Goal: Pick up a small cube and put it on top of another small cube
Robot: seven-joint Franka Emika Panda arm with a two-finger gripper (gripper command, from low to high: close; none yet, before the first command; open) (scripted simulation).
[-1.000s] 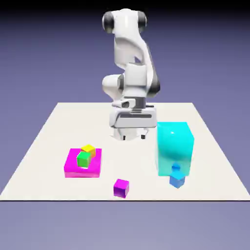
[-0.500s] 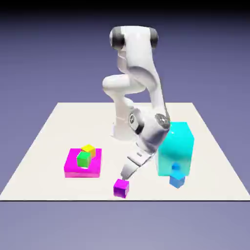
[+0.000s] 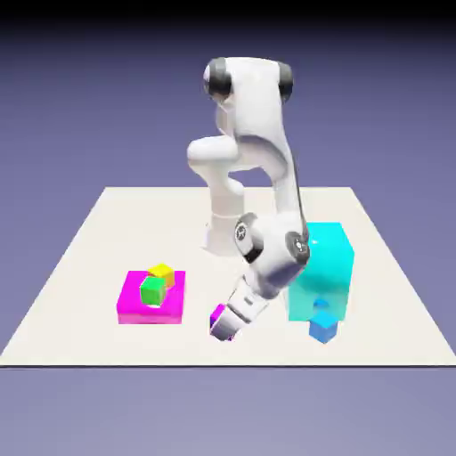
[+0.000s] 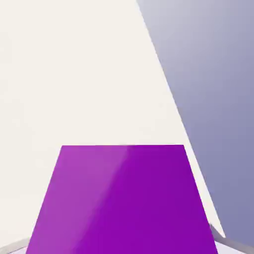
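Lower and nearer the front edge now, the gripper [image 3: 224,326] had come down over the small magenta-purple cube [image 3: 216,319], which we had seen standing uncovered half a second before. We noted the cube near the table's front edge, largely hidden behind the gripper in the exterior view, and showing a little higher in that view than it had.

Between the fingertips [image 4: 225,244], the cube filled the bottom middle of the hand view, large and close. We read the fingers as spread to either side of it; whether they pressed on its faces, we could not tell.

Outward from there, the tabletop [image 3: 98,343] was pale cream, smooth and flat, its straight edge running slantwise through the hand view. Beyond lay a plain blue-violet backdrop, darkening to black at the top of the exterior view.

Toward the exterior view's left we recorded the small green cube [image 3: 152,291] over the wide flat magenta block [image 3: 151,313], with a small yellow cube [image 3: 162,273] just behind it. On the exterior view's right stood a tall glossy cyan block [image 3: 322,267], a small blue cube [image 3: 323,328] before it. The purple faces were plain, one lighter band crossing them diagonally; the arm [image 3: 258,102] was smooth white with dark grey joints.
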